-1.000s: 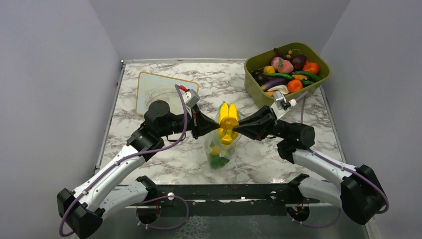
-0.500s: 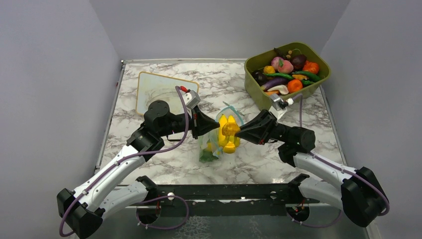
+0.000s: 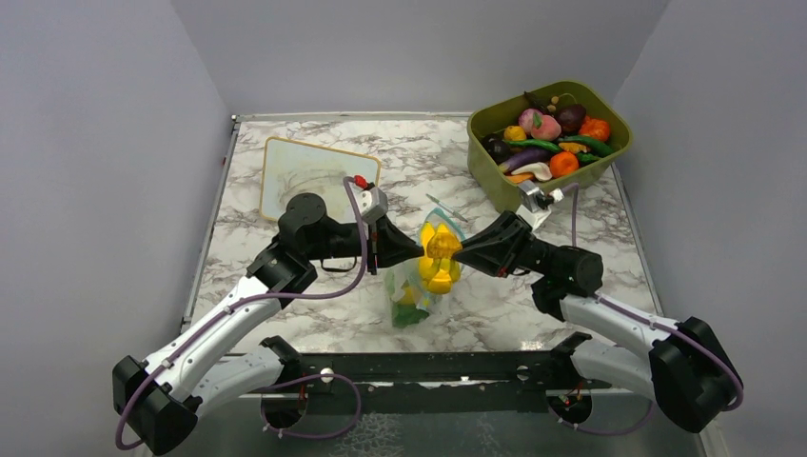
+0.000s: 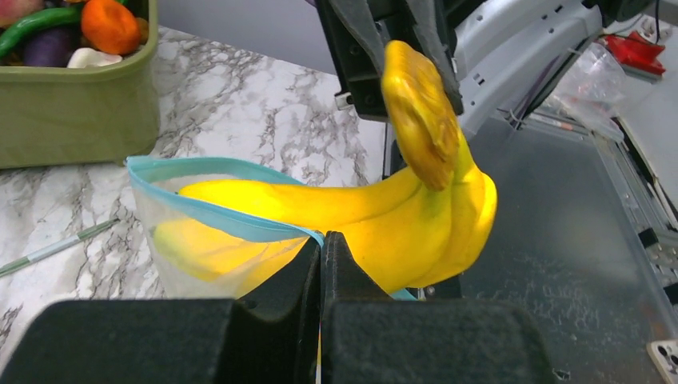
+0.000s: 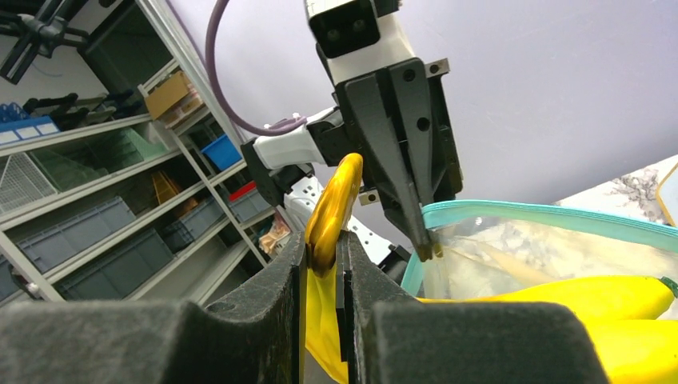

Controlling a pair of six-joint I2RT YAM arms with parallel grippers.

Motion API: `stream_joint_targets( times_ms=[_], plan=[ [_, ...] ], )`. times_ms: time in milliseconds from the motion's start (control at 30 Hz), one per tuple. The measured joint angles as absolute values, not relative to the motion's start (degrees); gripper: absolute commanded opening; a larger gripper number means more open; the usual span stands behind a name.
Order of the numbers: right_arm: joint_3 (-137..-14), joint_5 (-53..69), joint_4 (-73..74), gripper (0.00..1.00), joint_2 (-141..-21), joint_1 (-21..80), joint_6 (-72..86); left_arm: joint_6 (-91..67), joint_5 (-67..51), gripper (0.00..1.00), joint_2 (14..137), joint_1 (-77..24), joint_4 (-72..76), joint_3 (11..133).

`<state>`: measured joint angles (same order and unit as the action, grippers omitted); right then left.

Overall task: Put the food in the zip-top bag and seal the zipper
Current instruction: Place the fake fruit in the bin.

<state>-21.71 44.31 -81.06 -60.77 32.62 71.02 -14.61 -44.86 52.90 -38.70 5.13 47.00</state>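
Bananas (image 3: 438,259), a yellow toy bunch, sit half inside the zip-top bag (image 3: 416,286). The bag hangs over the middle of the marble table (image 3: 285,305) between our two arms; we cannot tell whether its bottom touches the tabletop. Green lettuce (image 3: 411,312) lies low in the pouch. The tips of the bunch are past the teal zipper (image 4: 224,214), the stem end sticks out above the mouth, and the near lip of the zipper crosses the fruit.

Beyond the bag a thin stick (image 3: 445,208) lies on the marble. The olive-green tub (image 3: 490,181), heaped with toy produce (image 3: 557,133), stands at the far right corner. The wood-framed white board (image 3: 309,176) lies far left. Both are well apart from the bag.

Our left arm reaches in from the left, and the left gripper (image 4: 321,244) is pinched fully together on the zipper lip. Our right arm mirrors it from the right. The right gripper (image 5: 324,244) is clamped narrowly on the stem end of the bananas, its tips facing the left ones close by.
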Motion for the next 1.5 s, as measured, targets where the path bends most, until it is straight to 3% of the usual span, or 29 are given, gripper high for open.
stream_joint_targets(
  times_ms=[867, 1133, 1500],
  plan=[
    [-14.9, 30.4, -81.1, 0.01, -55.2, 32.7, 71.7, -8.0, -57.5, 0.00, 51.9, -38.7, 8.8, 46.2],
    [-13.2, 30.3, -81.8, 0.01, -62.1, 32.7, 72.8, -8.0, -58.7, 0.00, 52.6, -38.7, 9.8, 45.9],
    [-11.0, 35.8, -76.7, 0.01, -52.8, 32.8, 50.1, -12.1, -54.1, 0.00, 52.7, -38.7, 12.2, 46.0]
  ],
)
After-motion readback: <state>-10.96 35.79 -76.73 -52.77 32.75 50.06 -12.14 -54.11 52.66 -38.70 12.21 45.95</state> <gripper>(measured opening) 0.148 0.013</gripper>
